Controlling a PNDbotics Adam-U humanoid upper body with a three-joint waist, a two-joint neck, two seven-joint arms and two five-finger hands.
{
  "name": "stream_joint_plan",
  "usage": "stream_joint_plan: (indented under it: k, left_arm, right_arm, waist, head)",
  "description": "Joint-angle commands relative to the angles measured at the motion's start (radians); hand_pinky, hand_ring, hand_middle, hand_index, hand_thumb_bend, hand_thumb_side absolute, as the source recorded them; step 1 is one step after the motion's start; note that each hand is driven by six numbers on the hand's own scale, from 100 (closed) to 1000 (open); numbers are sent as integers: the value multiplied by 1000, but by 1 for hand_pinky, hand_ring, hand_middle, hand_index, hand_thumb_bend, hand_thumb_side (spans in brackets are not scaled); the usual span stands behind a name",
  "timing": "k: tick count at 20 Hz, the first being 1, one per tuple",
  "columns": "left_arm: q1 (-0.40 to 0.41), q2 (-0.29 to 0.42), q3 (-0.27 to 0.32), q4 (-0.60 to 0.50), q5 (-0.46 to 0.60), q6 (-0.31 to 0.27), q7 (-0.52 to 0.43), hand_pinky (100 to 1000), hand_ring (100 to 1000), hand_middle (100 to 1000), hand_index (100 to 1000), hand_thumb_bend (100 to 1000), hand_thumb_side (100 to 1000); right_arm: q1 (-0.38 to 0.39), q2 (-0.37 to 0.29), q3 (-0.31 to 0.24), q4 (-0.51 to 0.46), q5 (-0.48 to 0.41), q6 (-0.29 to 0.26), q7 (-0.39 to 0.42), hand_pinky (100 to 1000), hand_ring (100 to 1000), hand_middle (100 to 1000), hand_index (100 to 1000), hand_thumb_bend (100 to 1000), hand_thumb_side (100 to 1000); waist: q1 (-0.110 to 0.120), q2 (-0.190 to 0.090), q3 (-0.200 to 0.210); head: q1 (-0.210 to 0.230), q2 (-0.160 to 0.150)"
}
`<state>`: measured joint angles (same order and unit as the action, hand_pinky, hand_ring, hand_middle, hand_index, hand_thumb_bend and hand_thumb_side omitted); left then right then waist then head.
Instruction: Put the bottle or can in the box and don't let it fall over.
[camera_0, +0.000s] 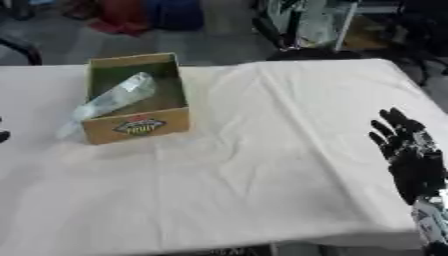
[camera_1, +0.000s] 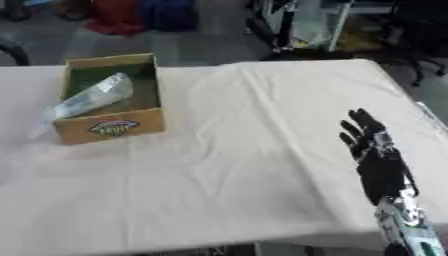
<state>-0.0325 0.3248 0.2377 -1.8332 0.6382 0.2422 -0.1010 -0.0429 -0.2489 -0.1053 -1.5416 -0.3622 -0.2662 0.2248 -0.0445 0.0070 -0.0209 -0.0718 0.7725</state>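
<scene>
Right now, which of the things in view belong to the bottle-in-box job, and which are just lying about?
Job:
- clear plastic bottle, leaning tilted over the box's left wall
- brown cardboard box with a fruit label
- right robot hand, open, fingers up, at the table's right edge

Lying about:
- white tablecloth
- red and blue things on the floor beyond

Right hand (camera_1: 378, 161) at lower right, raised, fingers straight and slightly spread, pointing up and away from robot. Black palm and fingers; silver joints along knuckles. Holds nothing, touches nothing. Right wrist and forearm (camera_1: 407, 225) run down to lower right corner, silver and pale parts below black hand. Left hand (camera_0: 3, 135): only small dark bit at left edge in left eye view, pose not readable; absent from right eye view.
</scene>
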Motion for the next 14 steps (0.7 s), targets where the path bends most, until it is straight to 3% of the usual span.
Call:
stream_joint_plan:
  k: [1, 14]
  left_arm:
    - [-8, 11, 0, 4, -46, -17, -23, 796, 803, 779, 925, 397, 995]
    - [-17, -25, -14, 53, -229, -81, -78, 797, 801, 776, 922, 413, 976]
  right_arm:
    - [-9, -7, 5, -32, 47, 7, 2, 1000, 1000, 1000, 1000, 100, 855]
    - [-13, 26, 27, -54, 230, 13, -22, 991, 966, 1000, 1000, 100, 852]
  waist:
    - [5, -12, 0]
    - [5, -14, -1]
  head:
    - [4, -2]
    - [10, -2]
